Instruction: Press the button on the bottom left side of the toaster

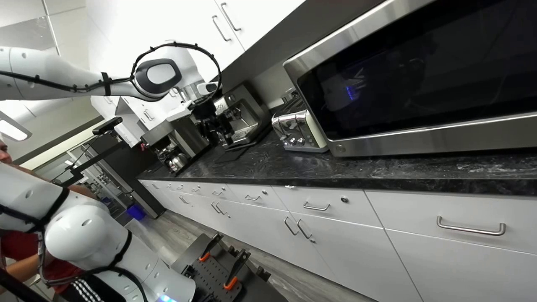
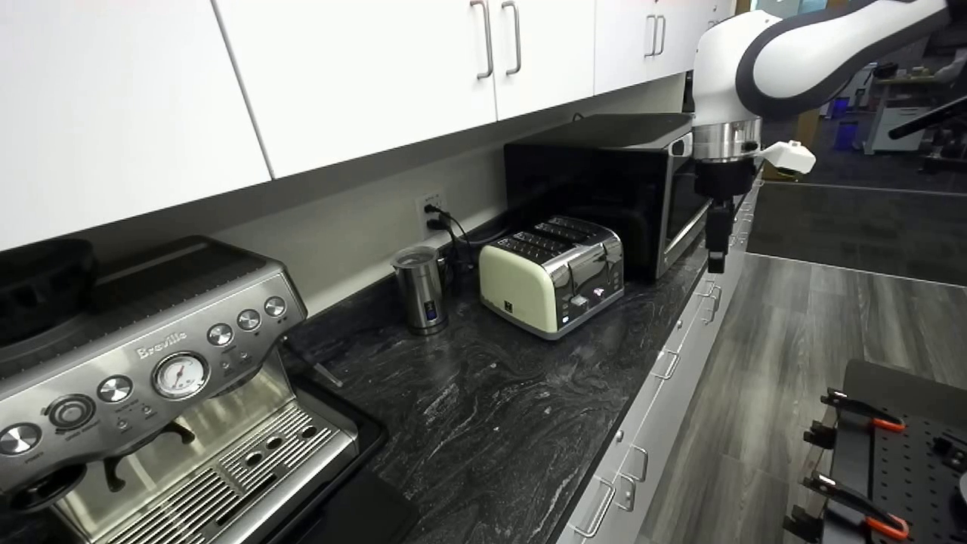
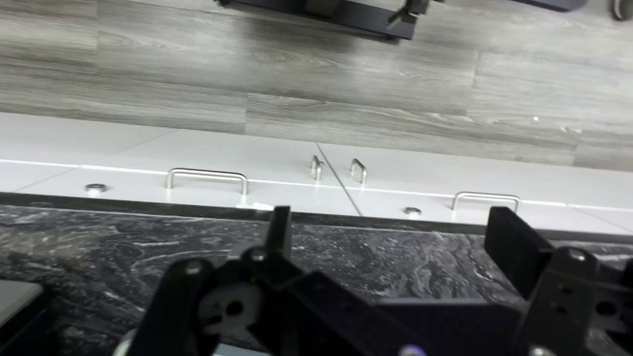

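Observation:
The toaster stands on the dark counter, with cream end panels and a shiny silver front, in both exterior views (image 1: pixel 297 130) (image 2: pixel 555 279). Small knobs and lit spots show low on its front; I cannot single out the bottom left button. In the wrist view only a pale edge at the bottom, probably the toaster, shows behind my fingers. My gripper points down in both exterior views (image 1: pixel 222 139) (image 2: pixel 716 261), in front of the toaster and apart from it. In the wrist view my gripper (image 3: pixel 390 217) is open, with nothing between its fingers.
A large microwave (image 2: pixel 589 162) stands beside the toaster. A metal jug (image 2: pixel 421 291) and an espresso machine (image 2: pixel 174 378) stand on its other side. White upper cabinets (image 2: pixel 393 68) hang over the marbled counter (image 2: pixel 468 431). A person shows at the far left (image 1: pixel 19 249).

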